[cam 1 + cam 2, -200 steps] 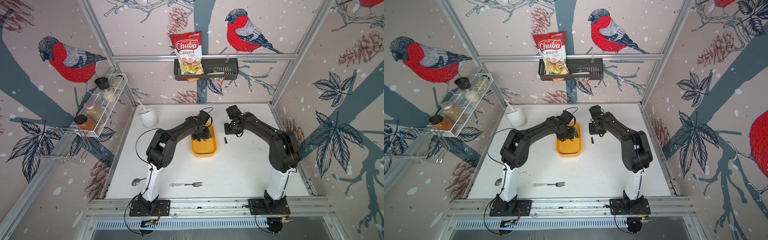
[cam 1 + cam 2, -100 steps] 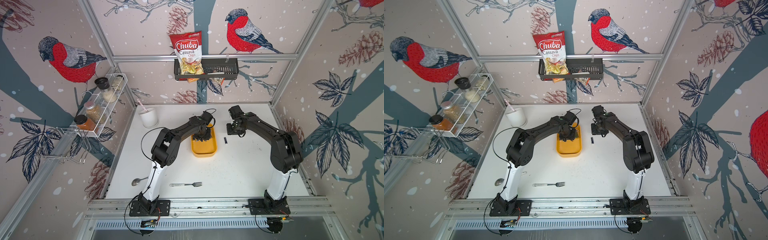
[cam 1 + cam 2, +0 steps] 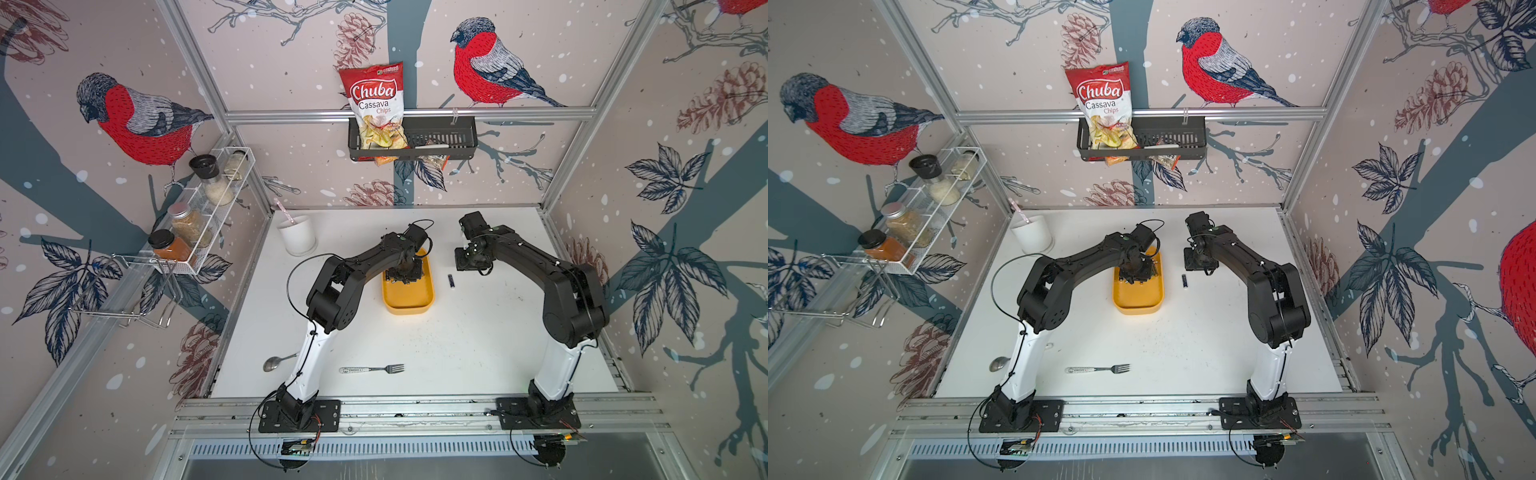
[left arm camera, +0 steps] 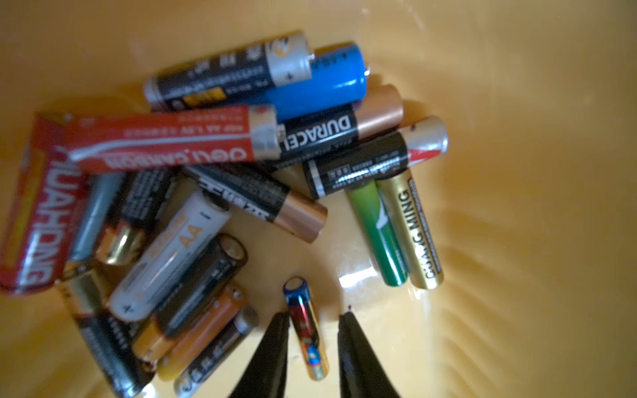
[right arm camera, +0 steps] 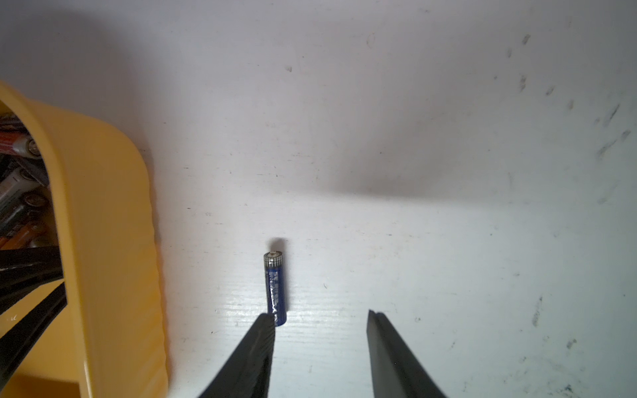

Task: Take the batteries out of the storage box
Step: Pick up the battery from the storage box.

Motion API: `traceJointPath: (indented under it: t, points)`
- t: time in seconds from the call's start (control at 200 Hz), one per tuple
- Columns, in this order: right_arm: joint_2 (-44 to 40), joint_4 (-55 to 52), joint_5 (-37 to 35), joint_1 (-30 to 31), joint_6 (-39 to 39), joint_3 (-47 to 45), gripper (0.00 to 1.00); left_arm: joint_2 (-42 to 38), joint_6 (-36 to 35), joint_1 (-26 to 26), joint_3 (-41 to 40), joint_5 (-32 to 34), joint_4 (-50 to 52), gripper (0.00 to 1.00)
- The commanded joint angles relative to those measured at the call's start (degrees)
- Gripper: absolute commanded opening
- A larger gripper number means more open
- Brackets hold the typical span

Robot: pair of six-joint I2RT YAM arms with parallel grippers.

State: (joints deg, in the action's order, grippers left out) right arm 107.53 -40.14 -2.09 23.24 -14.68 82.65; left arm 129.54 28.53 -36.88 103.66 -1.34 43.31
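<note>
Left fingers (image 4: 269, 351) narrowed around glossy cylindrical battery (image 4: 305, 327), not clamped | right fingers (image 5: 248, 358) apart | ribbed yellow box (image 4: 517, 172)

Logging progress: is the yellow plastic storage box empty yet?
Not empty. In the left wrist view, over a dozen cylindrical batteries lie piled inside the yellow plastic storage box. One blue battery lies outside.

Yellow box (image 3: 409, 298) holding batteries (image 4: 172, 141), blue battery (image 3: 451, 281) outside

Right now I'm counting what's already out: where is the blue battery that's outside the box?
In both top views the blue battery lies on the white table, just right of the yellow storage box, by the right gripper.
</note>
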Motion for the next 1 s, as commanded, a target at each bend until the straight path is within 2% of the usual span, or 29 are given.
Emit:
traceJointPath:
  t: [0.0, 0.42, 0.685, 0.996]
  points:
    - [-0.4, 0.2, 0.5, 0.0, 0.7, 0.2, 0.50, 0.1, -0.7, -0.2, 0.1, 0.5, 1.4, 0.27]
    - [-0.7, 1.0, 1.4, 0.4, 0.1, -0.3, 0.50, -0.2, -1.1, -0.2, -0.5, 0.2, 1.2, 0.15]
    - [-2.0, 1.2, 1.8, 0.8, 0.0, -0.5, 0.50, -0.7, -2.2, -0.1, -0.1, -0.6, 1.3, 0.12]
    - [0.8, 0.0, 2.0, 1.8, -1.0, 3.1, 0.50, -1.1, -2.2, -0.1, -0.1, -2.7, 0.2, 0.11]
